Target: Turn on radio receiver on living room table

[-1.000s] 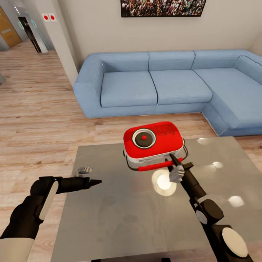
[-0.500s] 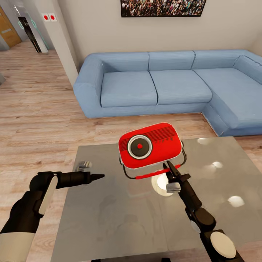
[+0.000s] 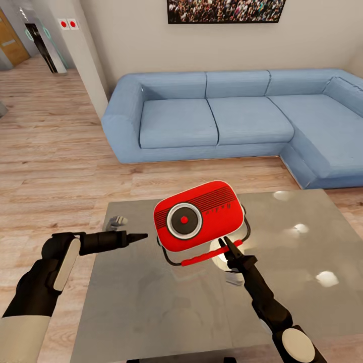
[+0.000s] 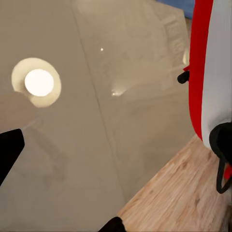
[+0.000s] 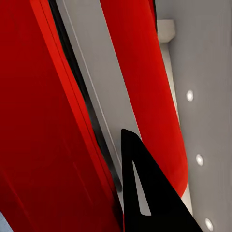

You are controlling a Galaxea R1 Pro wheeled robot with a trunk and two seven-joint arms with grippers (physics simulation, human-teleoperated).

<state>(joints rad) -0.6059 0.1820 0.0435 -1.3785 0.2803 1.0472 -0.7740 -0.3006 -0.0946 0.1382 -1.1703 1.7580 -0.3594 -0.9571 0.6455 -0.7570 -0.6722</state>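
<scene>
The radio [image 3: 196, 217] sits at the centre of the frame, lifted and tipped up over the grey table [image 3: 151, 302], its dial [image 3: 184, 220] facing the camera. The right gripper [image 3: 229, 249] comes up from the lower right and is pinched on the red grip of the handle [image 3: 204, 258] just under the radio's lower edge; in the right wrist view a dark fingertip [image 5: 145, 193] lies against the red bar [image 5: 145, 87], so it looks closed on that handle. The left gripper [image 3: 132, 236] hangs at centre left, fingers spread apart and holding nothing, aimed at the radio's left edge with a clear gap between. In its own camera the radio's red and white side [image 4: 208, 67] runs along the right edge.

The job now, I'd say, is a steady hold. Keep the right wrist quiet so the radio doesn't swing on that thin handle. Then bring the left tip in slowly, square to the face, and press the control lightly.
</scene>
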